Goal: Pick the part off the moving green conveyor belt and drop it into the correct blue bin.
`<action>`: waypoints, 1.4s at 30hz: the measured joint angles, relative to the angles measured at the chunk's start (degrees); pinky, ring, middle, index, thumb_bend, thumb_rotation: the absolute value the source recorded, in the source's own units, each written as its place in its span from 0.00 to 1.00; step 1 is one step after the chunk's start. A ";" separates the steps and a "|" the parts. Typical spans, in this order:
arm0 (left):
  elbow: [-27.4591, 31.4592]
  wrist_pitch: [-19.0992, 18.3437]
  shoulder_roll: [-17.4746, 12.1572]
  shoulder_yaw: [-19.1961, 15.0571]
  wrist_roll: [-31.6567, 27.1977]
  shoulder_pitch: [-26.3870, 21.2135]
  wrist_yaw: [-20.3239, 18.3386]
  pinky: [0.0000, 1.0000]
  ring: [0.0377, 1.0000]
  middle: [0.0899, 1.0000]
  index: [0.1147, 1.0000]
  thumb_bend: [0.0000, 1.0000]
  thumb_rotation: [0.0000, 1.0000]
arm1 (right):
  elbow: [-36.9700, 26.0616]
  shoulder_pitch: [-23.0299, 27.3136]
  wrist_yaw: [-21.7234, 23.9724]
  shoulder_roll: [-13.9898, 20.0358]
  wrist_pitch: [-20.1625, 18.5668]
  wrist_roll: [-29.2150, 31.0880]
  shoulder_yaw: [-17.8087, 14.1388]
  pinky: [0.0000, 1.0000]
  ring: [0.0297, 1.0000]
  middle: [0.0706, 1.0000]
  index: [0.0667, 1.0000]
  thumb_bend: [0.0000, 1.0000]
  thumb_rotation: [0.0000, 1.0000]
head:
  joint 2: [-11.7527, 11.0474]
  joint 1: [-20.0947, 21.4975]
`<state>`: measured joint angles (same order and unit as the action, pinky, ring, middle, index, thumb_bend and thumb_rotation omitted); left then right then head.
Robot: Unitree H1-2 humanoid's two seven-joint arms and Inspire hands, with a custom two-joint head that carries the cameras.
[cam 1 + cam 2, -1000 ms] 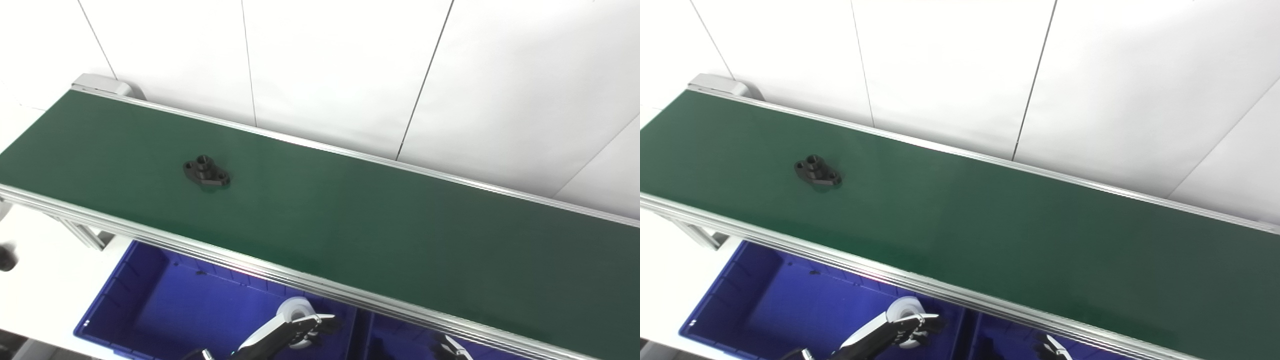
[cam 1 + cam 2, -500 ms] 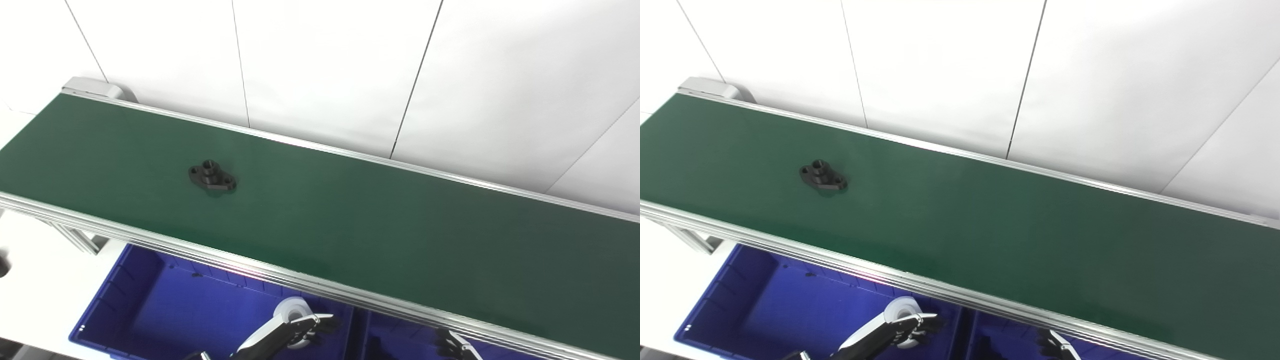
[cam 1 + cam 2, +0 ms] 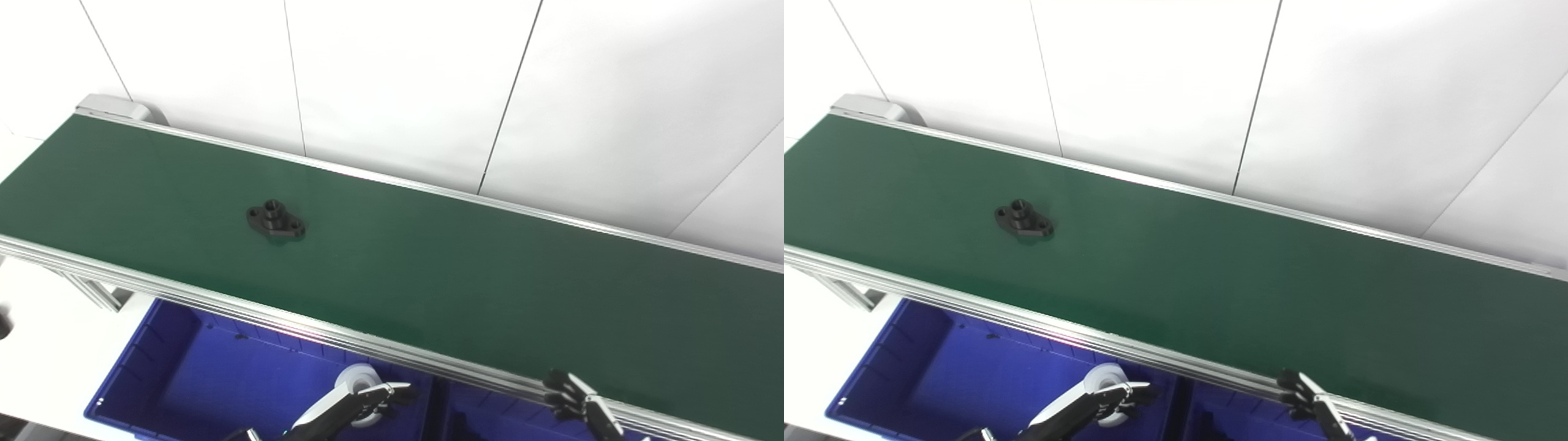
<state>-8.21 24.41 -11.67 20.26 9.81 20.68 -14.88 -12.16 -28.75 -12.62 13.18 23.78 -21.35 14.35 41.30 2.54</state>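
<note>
The right robot hand [image 3: 576, 398] has risen over the last second: from barely showing at the bottom of the view, it has come up until its dark fingers [image 3: 560, 383] overlap the near aluminium rail [image 3: 184, 294] of the conveyor belt [image 3: 459, 288]. Those fingers are spread apart and hold nothing. The left robot hand [image 3: 373, 398] has hardly shifted; it hangs low over the left blue bin [image 3: 153, 367], fingers loosely apart and empty, with a white roll-like object [image 3: 355, 376] just behind it inside that bin. I cannot tell whether the hand touches the roll.

Further out, the black flanged part [image 3: 275, 220] lies flat on the belt, its boss pointing up and a bolt hole in each ear. It sits in the left half of the belt, about midway between the near and far rails, well apart from both hands. Allowing for the camera's own swing in the first half-second, the part has crept rightward along the belt, toward the right robot hand.

Read together, the belt is carrying the part downstream and the right hand looks to be readying an intercept near the near rail on the right. The grasp has not begun. The second blue bin [image 3: 490, 416] shows only as a sliver below the rail, right of the divider. Timing is the likely difficulty: the hand must clear the rail and meet a low, flat part.
</note>
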 measured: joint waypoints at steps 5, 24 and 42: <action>1.36 -0.16 -0.38 -0.34 -2.12 -0.03 -0.76 0.83 0.88 0.90 0.86 0.87 0.16 | -4.74 0.56 1.72 -1.19 -0.01 0.30 -1.48 0.61 0.69 0.75 0.80 0.85 0.26 | 2.38 1.41; 3.72 -2.26 -1.87 -1.50 -4.35 -0.30 -2.40 0.82 0.87 0.89 0.85 0.85 0.16 | -14.13 8.36 13.36 -7.05 -12.65 -2.92 -2.63 0.58 0.67 0.73 0.80 0.81 0.27 | 4.93 3.79; 4.76 -2.39 -1.99 -1.73 -4.20 -1.25 -2.59 0.80 0.85 0.86 0.84 0.85 0.17 | -16.98 19.31 19.13 -9.09 -22.74 -6.36 -3.05 0.59 0.67 0.72 0.79 0.80 0.29 | 5.29 8.87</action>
<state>-3.45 22.03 -13.65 18.52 5.60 19.43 -17.48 -29.15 -9.45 6.51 4.08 1.04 -27.71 11.30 46.59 11.41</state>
